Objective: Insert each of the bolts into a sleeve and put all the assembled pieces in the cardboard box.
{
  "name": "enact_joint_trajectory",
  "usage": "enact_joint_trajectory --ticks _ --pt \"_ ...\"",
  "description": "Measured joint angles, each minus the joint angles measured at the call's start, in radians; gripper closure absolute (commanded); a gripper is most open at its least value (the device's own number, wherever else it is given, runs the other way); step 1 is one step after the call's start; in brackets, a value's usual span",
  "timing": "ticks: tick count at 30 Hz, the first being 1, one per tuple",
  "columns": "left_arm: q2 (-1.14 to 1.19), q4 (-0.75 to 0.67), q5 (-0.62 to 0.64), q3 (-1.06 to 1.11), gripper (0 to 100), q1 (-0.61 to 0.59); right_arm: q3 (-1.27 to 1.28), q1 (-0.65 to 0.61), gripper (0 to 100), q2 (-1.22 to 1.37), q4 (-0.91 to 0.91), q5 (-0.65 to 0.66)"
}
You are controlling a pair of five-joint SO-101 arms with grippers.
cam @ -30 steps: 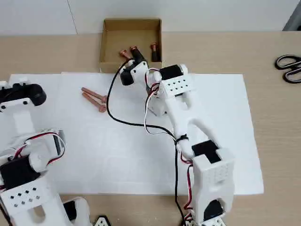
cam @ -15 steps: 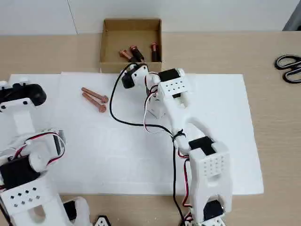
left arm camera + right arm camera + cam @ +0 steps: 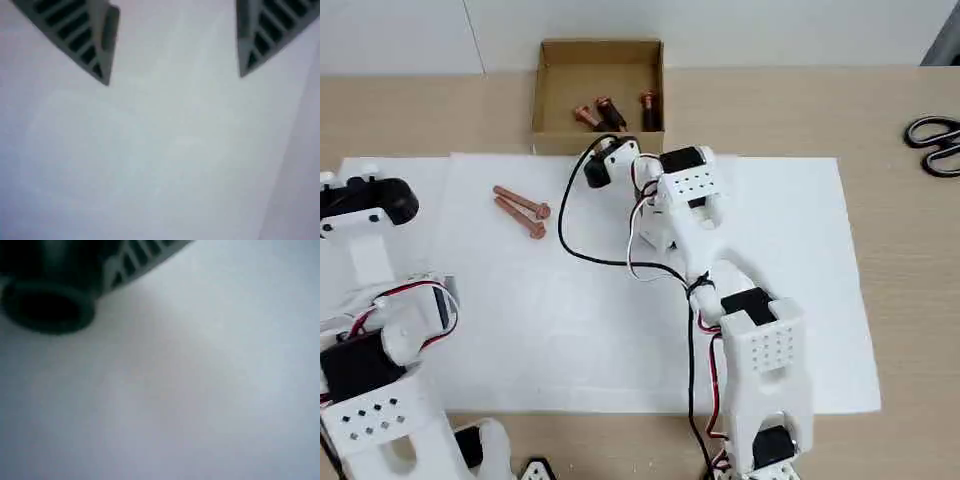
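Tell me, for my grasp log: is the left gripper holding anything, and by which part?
Nothing: the left gripper hangs open and empty over the white sheet.

The right arm (image 3: 755,340) rises from its base at the near edge and stretches far forward, bent at the elbow so that the forearm slants to the far left. Its white wrist block (image 3: 688,180) lies beyond the elbow, and the wrist camera with its black cable is the arm's farthest part, the right pincer lying nearer, below the wrist. The left arm (image 3: 375,330) is folded back on itself close to its own base, with a black motor housing (image 3: 370,198) at its far end. In the left wrist view the left pincer (image 3: 172,76) points down, its two dark ribbed fingertips (image 3: 90,40) standing well apart with nothing between them.
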Motion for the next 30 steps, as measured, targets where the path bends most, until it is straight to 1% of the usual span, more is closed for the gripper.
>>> enact_joint_trajectory --ticks 6,10,15,19,24,26,30 --pt "0.000 0.000 0.000 0.000 84 0.000 -0.014 0.011 99.5 0.002 0.023 0.000" --pt "0.000 0.000 0.000 0.000 84 0.000 -0.084 0.014 99.5 0.011 0.144 -0.012" --pt "0.000 0.000 0.000 0.000 84 0.000 -0.206 0.034 99.5 0.011 0.276 -0.078" --pt "0.000 0.000 0.000 0.000 84 0.000 -0.241 0.028 99.5 0.011 0.301 -0.135" --pt "0.005 -0.006 -0.015 0.000 84 0.011 -0.241 0.040 99.5 0.011 0.308 -0.238" --pt "0.043 -0.006 -0.048 0.000 84 0.044 -0.241 0.051 99.5 0.011 0.308 -0.270" --pt "0.224 -0.006 -0.051 -0.021 84 0.109 -0.241 0.077 99.5 0.011 0.316 -0.315"
